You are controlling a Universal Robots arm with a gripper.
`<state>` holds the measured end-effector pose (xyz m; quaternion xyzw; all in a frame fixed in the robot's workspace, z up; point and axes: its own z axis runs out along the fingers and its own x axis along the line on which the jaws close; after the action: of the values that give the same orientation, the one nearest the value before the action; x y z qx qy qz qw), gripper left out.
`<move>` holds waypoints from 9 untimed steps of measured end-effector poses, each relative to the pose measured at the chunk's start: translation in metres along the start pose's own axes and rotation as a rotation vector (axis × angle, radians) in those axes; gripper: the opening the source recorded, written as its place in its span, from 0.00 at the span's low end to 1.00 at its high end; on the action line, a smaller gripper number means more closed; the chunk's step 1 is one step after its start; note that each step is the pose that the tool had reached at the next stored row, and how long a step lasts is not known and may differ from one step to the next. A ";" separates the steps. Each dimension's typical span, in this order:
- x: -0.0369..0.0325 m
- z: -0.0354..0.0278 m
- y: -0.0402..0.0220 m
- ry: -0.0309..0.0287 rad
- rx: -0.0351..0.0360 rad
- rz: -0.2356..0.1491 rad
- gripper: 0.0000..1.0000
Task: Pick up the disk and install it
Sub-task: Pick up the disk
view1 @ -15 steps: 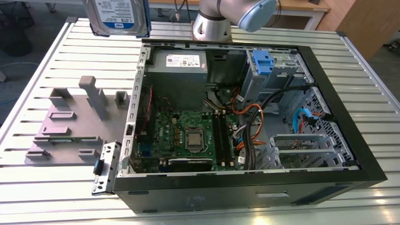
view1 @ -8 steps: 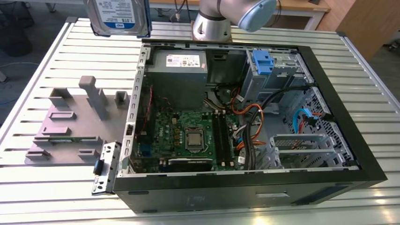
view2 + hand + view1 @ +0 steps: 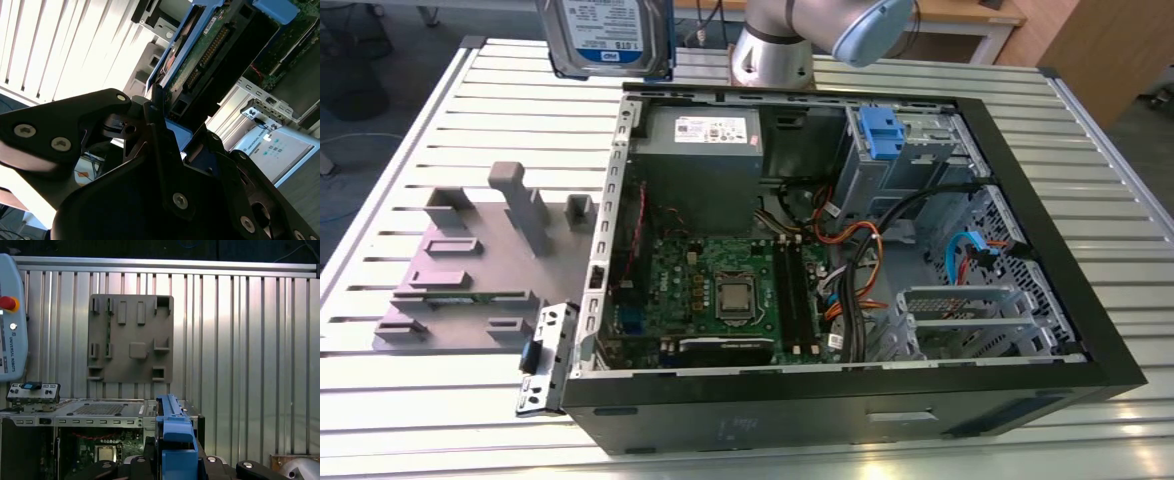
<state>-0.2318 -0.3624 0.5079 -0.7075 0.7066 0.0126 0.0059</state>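
Observation:
The disk (image 3: pixel 607 35), a silver drive with a white-and-blue label in a blue carrier, hangs upright in the air above the table's far side, beyond the open computer case (image 3: pixel 1041 230) and at the exterior view's left of the arm's base (image 3: pixel 774 50). In the second wrist view its green circuit-board underside (image 3: pixel 200 55) runs away from my gripper (image 3: pixel 160 115), whose black fingers are shut on the blue carrier's end. The first wrist view looks along the blue carrier's edge (image 3: pixel 172 435), held between the fingers of the gripper (image 3: pixel 172 465).
Inside the case lie the motherboard (image 3: pixel 720 290), the grey power supply (image 3: pixel 698 150) and a grey drive cage with a blue latch (image 3: pixel 881 130). A grey fixture plate (image 3: pixel 480 260) rests on the slatted table to the exterior view's left. A teach pendant (image 3: pixel 10 315) lies nearby.

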 end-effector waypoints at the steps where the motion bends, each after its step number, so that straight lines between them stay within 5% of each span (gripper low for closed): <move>1: 0.0000 0.0000 -0.0002 0.0000 0.0000 0.000 0.37; 9: 0.0000 0.0000 -0.0024 0.0000 0.0000 0.000 0.37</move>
<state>-0.2293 -0.3624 0.5079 -0.7075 0.7066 0.0126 0.0059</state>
